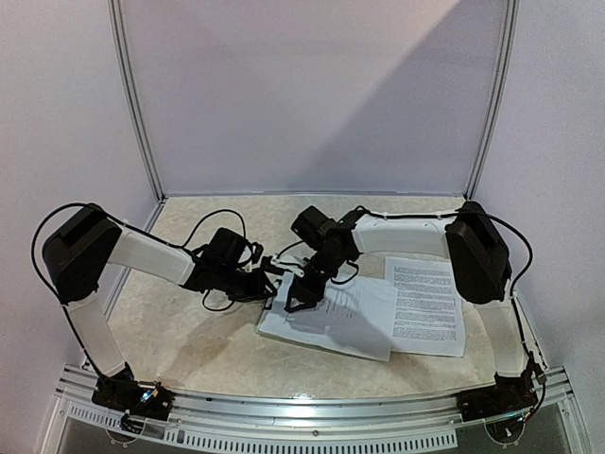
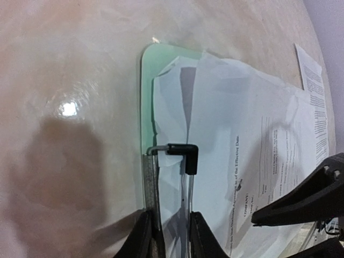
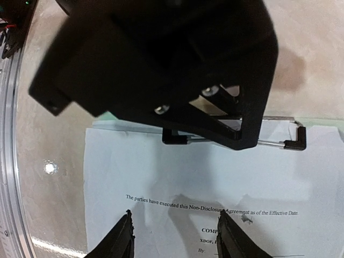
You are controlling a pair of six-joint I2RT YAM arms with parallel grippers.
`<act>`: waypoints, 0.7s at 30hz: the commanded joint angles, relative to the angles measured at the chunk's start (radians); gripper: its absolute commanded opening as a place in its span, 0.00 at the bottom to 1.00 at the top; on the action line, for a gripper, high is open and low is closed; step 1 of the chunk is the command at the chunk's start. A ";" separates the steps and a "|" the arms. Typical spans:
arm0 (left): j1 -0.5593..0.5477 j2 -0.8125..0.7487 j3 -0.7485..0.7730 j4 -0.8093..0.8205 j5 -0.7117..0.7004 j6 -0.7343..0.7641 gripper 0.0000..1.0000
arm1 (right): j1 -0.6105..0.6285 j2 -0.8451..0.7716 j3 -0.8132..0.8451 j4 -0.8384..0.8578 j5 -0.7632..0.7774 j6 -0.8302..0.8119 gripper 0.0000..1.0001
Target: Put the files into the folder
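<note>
Files (image 1: pixel 425 305), at least two, one folder (image 2: pixel 145 102), left tool (image 2: pixel 170 226) pinching its clip (image 2: pixel 177 149), right tool (image 3: pixel 175 217) parted, empty

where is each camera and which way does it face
top external: above, behind the arms, facing down at the table; both arms show
left wrist: on the left arm, facing the folder and clip; left tool at bottom
right wrist: on the right arm, facing the top sheet; right tool at bottom
both wrist views show the clip
</note>
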 commanded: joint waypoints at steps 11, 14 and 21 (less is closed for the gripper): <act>-0.037 0.067 -0.035 -0.132 0.008 0.010 0.00 | -0.011 -0.180 -0.268 0.172 0.297 -0.135 0.66; -0.037 0.067 -0.036 -0.132 0.008 0.010 0.00 | -0.011 -0.209 -0.329 0.211 0.312 -0.165 0.69; -0.037 0.064 -0.037 -0.132 0.009 0.010 0.00 | -0.008 -0.177 -0.327 0.229 0.287 -0.198 0.71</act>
